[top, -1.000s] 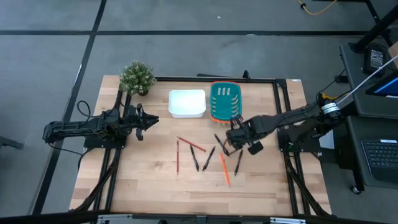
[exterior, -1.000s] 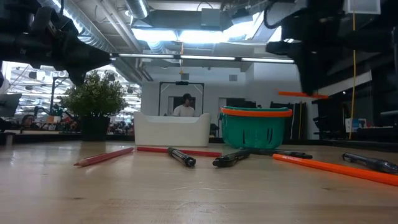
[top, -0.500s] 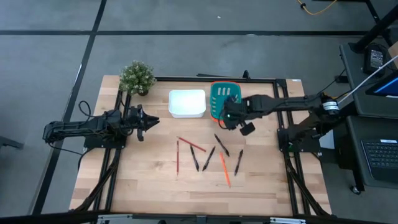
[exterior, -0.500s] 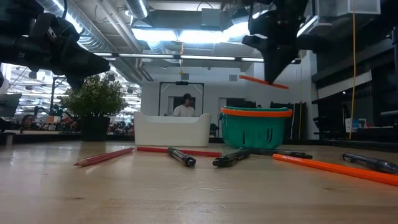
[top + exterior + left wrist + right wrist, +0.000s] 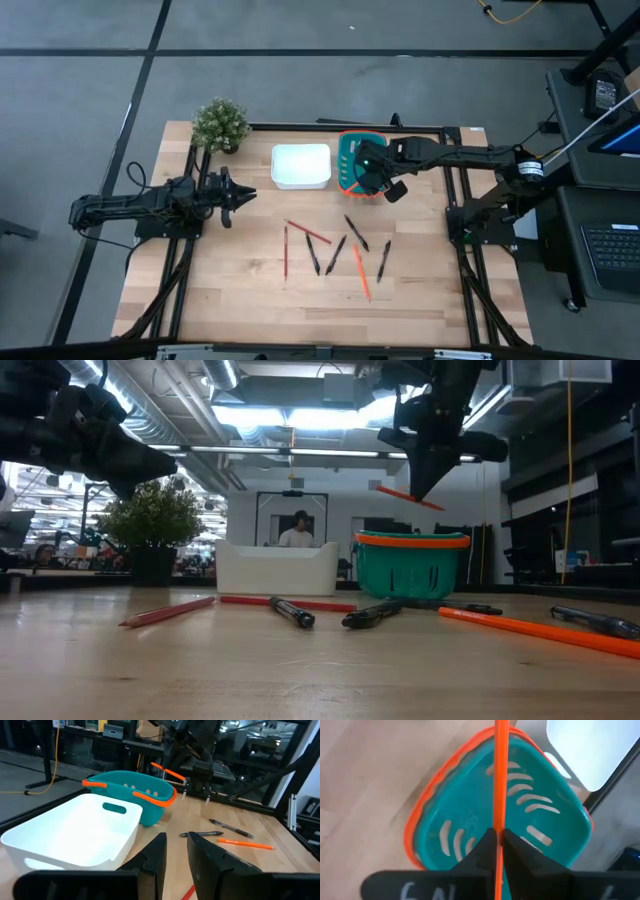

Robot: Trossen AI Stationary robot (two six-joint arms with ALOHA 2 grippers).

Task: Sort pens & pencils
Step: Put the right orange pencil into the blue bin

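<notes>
My right gripper (image 5: 372, 178) hangs over the teal basket with the orange rim (image 5: 350, 150), shut on an orange pencil (image 5: 390, 491). The wrist view shows the pencil (image 5: 500, 780) above the basket's inside (image 5: 465, 820). On the table lie two red pencils (image 5: 285, 250) (image 5: 307, 232), one orange pencil (image 5: 360, 272) and several dark pens (image 5: 355, 232) (image 5: 383, 260) (image 5: 335, 255). My left gripper (image 5: 245, 193) waits left of the white tray (image 5: 301, 166), narrowly open and empty. My right gripper pinches the orange pencil's shaft (image 5: 500, 822) near its middle between its two fingers. The fingers come from above, pointing down, and lie across the pencil. The pencil is lifted clear above the basket, slightly tilted in the low view.
A small potted plant (image 5: 220, 123) stands at the table's far left corner. The white tray stands left of the basket at the far side. The near part of the table, in front of the pens and pencils, is bare wood (image 5: 300, 310).
My right gripper has carried the orange pencil up from the middle of the table toward the far edge and a little left, over the teal basket. The pencil, level before, now tilts a little. The gripper has stayed shut on it.
</notes>
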